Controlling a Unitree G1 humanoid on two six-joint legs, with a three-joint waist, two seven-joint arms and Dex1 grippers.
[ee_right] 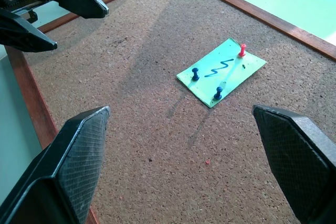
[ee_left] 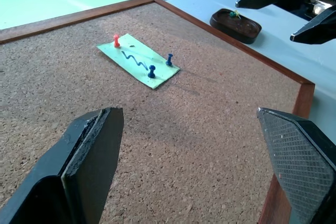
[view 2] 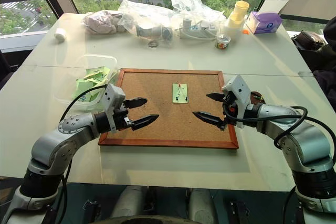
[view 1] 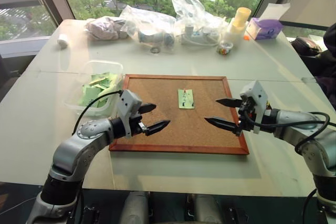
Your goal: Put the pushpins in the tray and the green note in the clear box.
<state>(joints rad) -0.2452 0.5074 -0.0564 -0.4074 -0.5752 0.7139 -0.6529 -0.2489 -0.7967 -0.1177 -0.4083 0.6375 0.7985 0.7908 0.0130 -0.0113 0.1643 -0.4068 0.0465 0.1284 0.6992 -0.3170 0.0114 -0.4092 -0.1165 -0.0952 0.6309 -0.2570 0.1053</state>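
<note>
The green note (view 1: 186,98) lies flat in the middle of the cork board (view 1: 157,135). Three pushpins are stuck through it: one red (ee_left: 116,40) and two blue (ee_left: 151,71). The tray (ee_left: 247,32), a small dark reddish-brown dish holding a few small bits, sits on the table just off the board's right edge. The clear box (view 1: 79,100), with light green slips inside, stands off the board's left edge. My left gripper (view 1: 161,115) hovers open over the board's left part, and my right gripper (view 1: 211,110) hovers open over its right part. Both point inward at the note and hold nothing.
Along the table's far edge lie crinkled clear plastic bags (view 1: 149,22), a small jar of coloured bits (view 1: 224,48), a yellow stack of cups (view 1: 239,22), a purple tissue box (view 1: 265,27) and a white roll (view 1: 63,40).
</note>
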